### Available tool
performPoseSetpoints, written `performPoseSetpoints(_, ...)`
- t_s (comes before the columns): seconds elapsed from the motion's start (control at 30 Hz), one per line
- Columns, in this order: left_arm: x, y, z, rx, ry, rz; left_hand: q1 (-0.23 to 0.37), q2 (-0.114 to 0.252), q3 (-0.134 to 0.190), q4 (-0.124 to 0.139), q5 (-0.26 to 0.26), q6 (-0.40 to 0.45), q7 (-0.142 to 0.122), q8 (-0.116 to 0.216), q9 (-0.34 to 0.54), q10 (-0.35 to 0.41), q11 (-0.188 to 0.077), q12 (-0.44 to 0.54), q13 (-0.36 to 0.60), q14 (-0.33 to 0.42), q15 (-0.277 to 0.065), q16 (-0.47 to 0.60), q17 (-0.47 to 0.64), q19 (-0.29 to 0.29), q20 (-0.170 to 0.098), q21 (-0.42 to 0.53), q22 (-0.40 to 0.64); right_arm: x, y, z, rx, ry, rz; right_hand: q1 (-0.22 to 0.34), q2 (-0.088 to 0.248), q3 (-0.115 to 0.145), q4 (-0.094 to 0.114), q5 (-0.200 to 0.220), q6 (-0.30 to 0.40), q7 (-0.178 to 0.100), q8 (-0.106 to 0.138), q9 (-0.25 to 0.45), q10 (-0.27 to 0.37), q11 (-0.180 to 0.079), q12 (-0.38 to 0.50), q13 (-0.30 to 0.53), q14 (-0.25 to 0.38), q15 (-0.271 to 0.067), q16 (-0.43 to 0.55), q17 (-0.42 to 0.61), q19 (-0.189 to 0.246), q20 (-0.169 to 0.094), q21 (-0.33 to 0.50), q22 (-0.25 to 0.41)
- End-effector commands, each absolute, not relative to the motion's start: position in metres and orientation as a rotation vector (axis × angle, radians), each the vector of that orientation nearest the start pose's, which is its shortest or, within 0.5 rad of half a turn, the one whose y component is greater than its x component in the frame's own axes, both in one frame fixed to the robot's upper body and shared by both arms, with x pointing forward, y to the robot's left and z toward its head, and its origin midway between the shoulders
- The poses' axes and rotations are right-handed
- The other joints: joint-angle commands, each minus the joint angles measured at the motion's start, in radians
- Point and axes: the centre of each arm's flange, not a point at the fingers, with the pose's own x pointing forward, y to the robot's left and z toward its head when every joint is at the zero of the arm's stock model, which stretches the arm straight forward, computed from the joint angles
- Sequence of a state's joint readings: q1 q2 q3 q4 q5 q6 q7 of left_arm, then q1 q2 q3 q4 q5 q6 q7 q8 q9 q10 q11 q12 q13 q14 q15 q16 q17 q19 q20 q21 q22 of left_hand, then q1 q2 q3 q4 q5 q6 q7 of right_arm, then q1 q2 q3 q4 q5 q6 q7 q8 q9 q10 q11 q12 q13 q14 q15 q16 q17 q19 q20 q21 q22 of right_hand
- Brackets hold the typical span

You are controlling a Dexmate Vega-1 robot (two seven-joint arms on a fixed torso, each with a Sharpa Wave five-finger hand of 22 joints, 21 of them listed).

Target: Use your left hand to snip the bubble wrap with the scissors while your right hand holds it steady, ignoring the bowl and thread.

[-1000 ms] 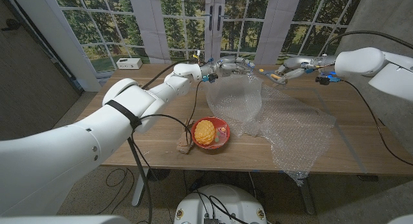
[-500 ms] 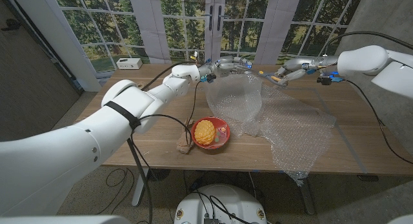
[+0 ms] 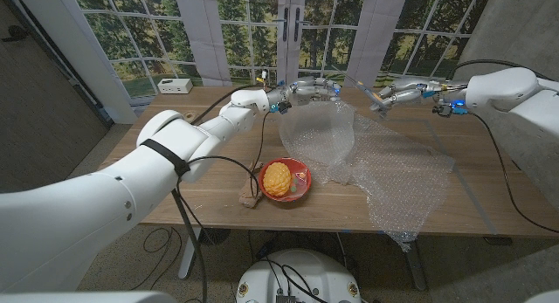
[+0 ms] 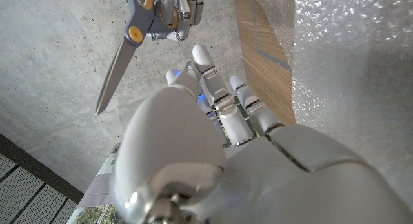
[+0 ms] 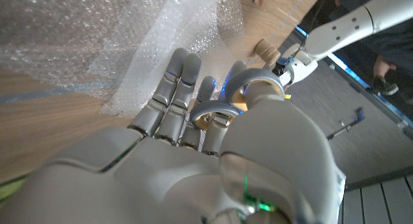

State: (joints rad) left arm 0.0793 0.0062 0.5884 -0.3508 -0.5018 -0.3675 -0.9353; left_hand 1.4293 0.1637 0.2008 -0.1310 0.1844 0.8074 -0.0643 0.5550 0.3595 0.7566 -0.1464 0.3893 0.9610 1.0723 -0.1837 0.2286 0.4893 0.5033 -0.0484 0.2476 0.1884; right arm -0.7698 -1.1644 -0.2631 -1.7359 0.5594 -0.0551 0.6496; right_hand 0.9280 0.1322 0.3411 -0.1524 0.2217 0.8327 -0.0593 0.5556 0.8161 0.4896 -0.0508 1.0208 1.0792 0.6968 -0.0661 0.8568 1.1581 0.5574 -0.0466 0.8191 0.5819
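The right hand (image 3: 390,94) grips the scissors (image 4: 126,48) at two o'clock above the bench (image 3: 210,185), blades aimed (roles swapped) up toward the windows, while the nearer left hand (image 3: 307,89) is empty above the bubble wrap.

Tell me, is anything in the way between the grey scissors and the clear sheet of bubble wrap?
Nothing visible. The right hand holds the grey scissors in open air beside the clear bubble wrap lying on the table below the empty left hand. The red bowl sits nearer the robot, off that path.
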Motion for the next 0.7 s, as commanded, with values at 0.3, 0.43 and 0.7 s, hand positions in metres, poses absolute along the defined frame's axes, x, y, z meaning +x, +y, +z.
performPoseSetpoints(0.3,0.685,0.073,0.104,0.268,-0.562,-1.105,0.004,0.001,0.002,-0.003,-0.001,0.005,0.008,0.001,0.003,0.011,-0.005,-0.004,0.002,0.001,-0.059,-0.004,0.005,-0.008,-0.047,-0.002,0.003,0.537,-0.362,0.093,-0.262,-0.331,0.82,0.034,0.013,-0.01,-0.007,-0.01,0.011,0.0,-0.009,-0.002,0.195,-0.096,0.024,0.026,0.023,-0.15,0.027,0.009,0.015,-0.006,0.037,0.008)
performPoseSetpoints(0.43,0.685,0.079,0.105,0.261,-0.578,-1.097,0.004,0.0,0.002,-0.003,-0.001,0.005,0.008,0.001,0.003,0.009,-0.005,-0.004,0.003,0.001,-0.059,-0.004,0.006,-0.009,-0.047,-0.002,0.003,0.538,-0.361,0.089,-0.187,-0.308,0.846,0.036,0.015,-0.014,-0.006,-0.011,0.01,-0.003,-0.01,-0.001,0.194,-0.098,0.027,0.028,0.025,-0.15,0.03,0.008,0.012,-0.009,0.044,0.009)
performPoseSetpoints(0.7,0.687,0.084,0.103,0.253,-0.573,-1.09,0.003,0.0,0.002,-0.003,-0.002,0.006,0.008,0.0,0.002,0.007,-0.006,-0.006,0.003,0.001,-0.059,-0.004,0.007,-0.01,-0.048,-0.002,0.003,0.54,-0.355,0.082,-0.088,-0.276,0.884,0.055,-0.022,-0.039,-0.017,-0.02,0.036,-0.009,0.002,0.01,0.211,-0.101,0.031,0.015,0.026,-0.152,0.039,-0.001,0.013,-0.012,0.07,0.01)
